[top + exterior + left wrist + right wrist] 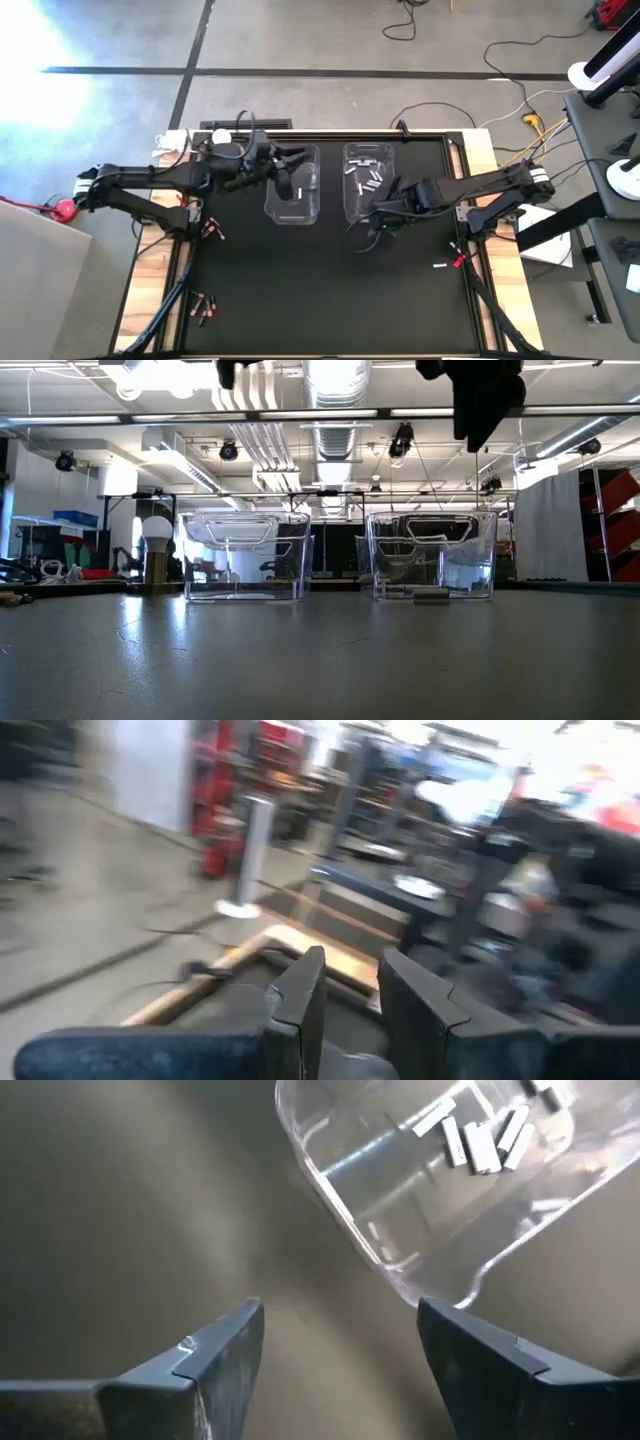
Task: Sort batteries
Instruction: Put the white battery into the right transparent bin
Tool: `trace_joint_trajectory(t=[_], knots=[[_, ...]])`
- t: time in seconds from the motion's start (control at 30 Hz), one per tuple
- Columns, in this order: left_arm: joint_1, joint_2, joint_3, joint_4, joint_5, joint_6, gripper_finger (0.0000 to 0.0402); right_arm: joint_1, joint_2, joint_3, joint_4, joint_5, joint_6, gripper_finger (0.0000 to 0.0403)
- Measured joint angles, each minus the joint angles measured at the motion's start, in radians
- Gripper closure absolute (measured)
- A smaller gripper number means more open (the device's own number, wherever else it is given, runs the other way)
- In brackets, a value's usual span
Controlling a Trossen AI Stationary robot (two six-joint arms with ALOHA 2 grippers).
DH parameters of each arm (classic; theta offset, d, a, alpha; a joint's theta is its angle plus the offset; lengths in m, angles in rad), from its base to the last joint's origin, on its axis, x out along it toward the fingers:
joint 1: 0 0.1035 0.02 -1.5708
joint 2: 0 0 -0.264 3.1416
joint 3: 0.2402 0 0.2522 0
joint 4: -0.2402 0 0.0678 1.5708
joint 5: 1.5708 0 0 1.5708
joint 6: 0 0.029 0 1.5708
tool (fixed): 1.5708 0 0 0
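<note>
A black table [320,290] is seen from above, with two dark arms reaching in from its sides, apparently so that each can serve one container. Two clear plastic bins are set side by side toward the far edge, presumably one per kind of battery: the left bin [293,185] holds one white battery, while the right bin [371,182] holds a cluster of white batteries [366,178], roughly eight, though an exact count cannot be made. The left gripper [283,167] is held above the left bin, its fingers [300,1005] standing slightly apart with a narrow gap between them; whether anything is pinched there cannot be told. The right gripper [340,1350] is poised well above bare table just beside the near end of the right bin, its jaws spread wide with nothing between them, which suggests a drop just made or a reach about to begin. Loose batteries lie well apart from the bins: copper-reddish batteries [203,307], about four, near the front left corner, a couple more [212,229] by the left edge, and one white battery [439,264] near the right edge beside a small red bit [458,261].
</note>
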Motion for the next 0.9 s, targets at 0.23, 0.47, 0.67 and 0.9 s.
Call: trace_joint_trajectory(t=[0.23, 0.47, 0.67, 0.9], knots=[[-0.027, 0.049, 0.079, 0.036, 0.133, 0.030, 0.0325, 0.052, -0.046, -0.079, -0.027, -0.026, -0.136, 0.0162], [-0.144, -0.014, 0.000, 0.084, 0.088, 0.049, 0.0325, 0.124, -0.138, -0.387, 0.197, -0.129, -0.136, 0.0176], [-0.240, -0.067, -0.122, 0.073, 0.086, 0.002, 0.0325, 0.185, -0.181, -0.587, 0.266, -0.305, 0.012, 0.0177], [-0.272, -0.114, -0.221, 0.066, 0.046, -0.015, 0.0325, 0.258, -0.162, -0.645, 0.123, -0.371, 0.060, 0.0177]])
